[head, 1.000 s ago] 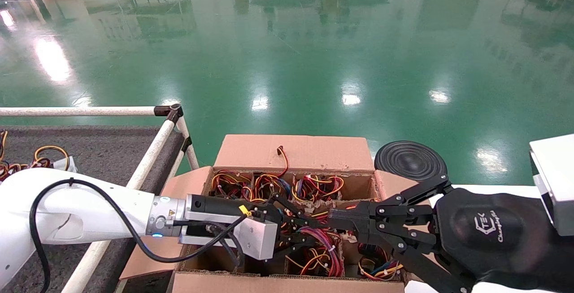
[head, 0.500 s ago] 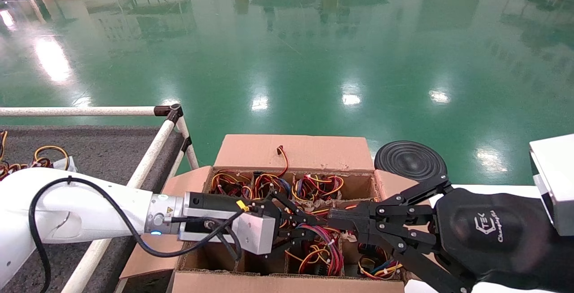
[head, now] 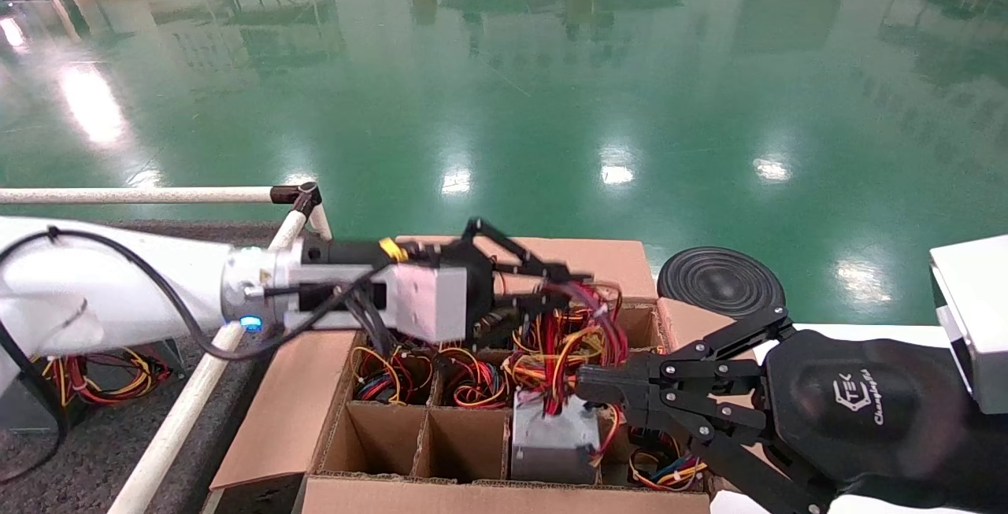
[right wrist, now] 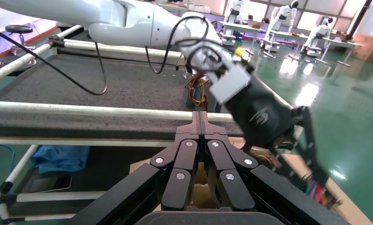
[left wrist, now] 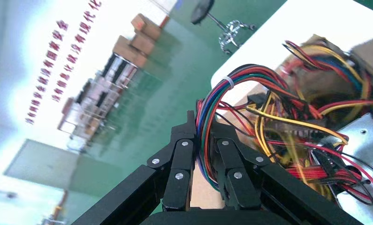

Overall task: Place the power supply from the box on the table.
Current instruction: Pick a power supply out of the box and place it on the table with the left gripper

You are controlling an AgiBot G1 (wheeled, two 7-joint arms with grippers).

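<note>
The left tool point(head: 543, 282) is pinched tight on the wire bundle point(head: 587, 317) of the power supply point(head: 551, 439); in the left wrist view the fingers point(left wrist: 184, 154) squeeze the red, blue and green strands between them, so the unit hangs by its wires, not by its metal case. In the head view the silver case dangles low at about 6 o'clock from the left tool, its lower part apparently not yet clear of the divider grid of the box point(head: 378, 435) (whether it touches the cardboard I cannot tell).

The right tool point(head: 587, 384) sits at about 3 o'clock of the hanging case, just beside it, its fingers pressed together on nothing, as the right wrist view confirms.

This looks like the lift-out step, part done. Next, I judge, comes raising until the case tops the carton wall, then swinging toward 9 o'clock, over the white rail point(head: 189, 412), to the dark grey bench point(head: 71, 451). Other supplies point(head: 102, 372) already lie there. A wire-hung load may sway, so a slow carry seems wise.
</note>
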